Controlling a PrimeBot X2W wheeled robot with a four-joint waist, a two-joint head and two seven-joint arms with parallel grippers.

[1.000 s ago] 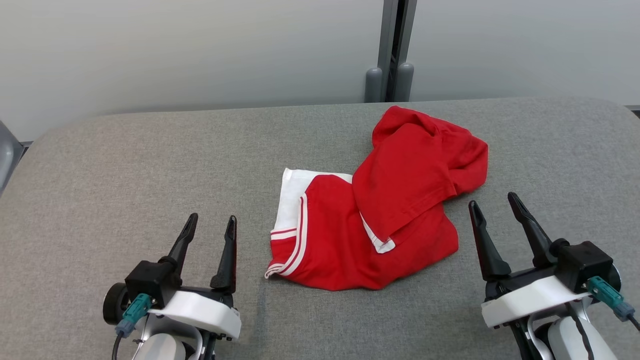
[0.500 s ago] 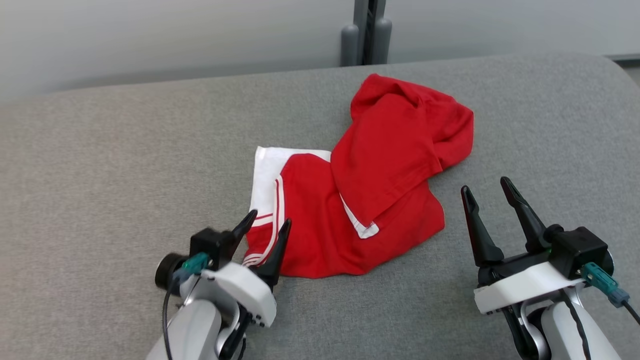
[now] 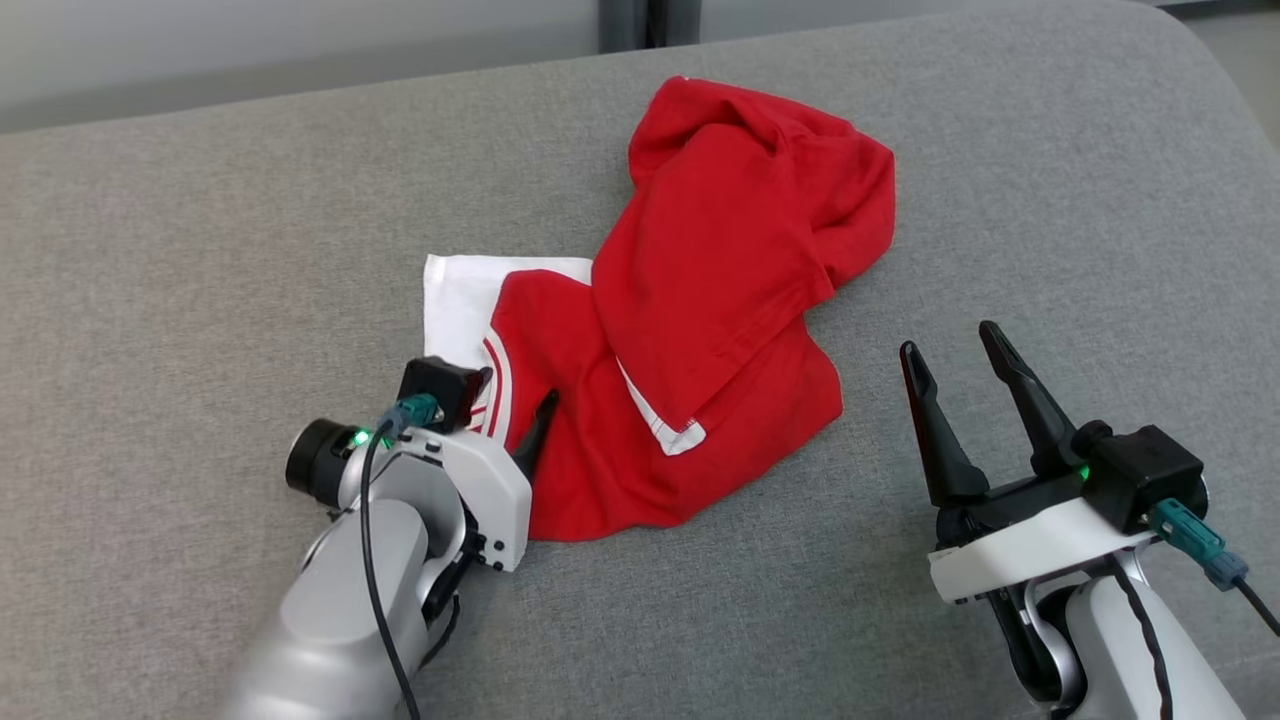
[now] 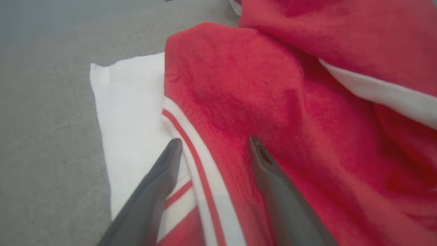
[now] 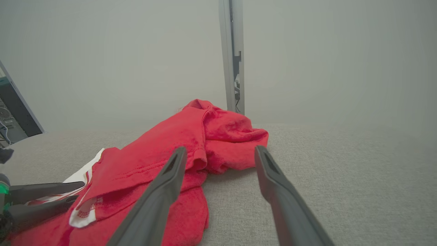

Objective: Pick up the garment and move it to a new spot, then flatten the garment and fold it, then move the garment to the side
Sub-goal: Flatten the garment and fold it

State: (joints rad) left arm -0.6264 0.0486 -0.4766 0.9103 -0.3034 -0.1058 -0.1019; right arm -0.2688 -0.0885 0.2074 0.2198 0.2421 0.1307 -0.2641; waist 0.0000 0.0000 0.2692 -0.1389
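Left gripper (image 4: 213, 143), jaws wide open, straddles the garment's (image 3: 730, 260) striped hem at centre-left, evidently to pinch it; right gripper (image 3: 948, 342) hovers lower right, jaws wide.

You look across a grey fabric surface (image 3: 150, 250) to a pale wall (image 5: 102, 51), a grey upright post (image 5: 232, 51) at top centre, dark equipment (image 5: 13, 116) at left edge.

Left hand (image 4: 215, 141) extended forward, right hand (image 3: 949, 340) back, both spread-fingered.
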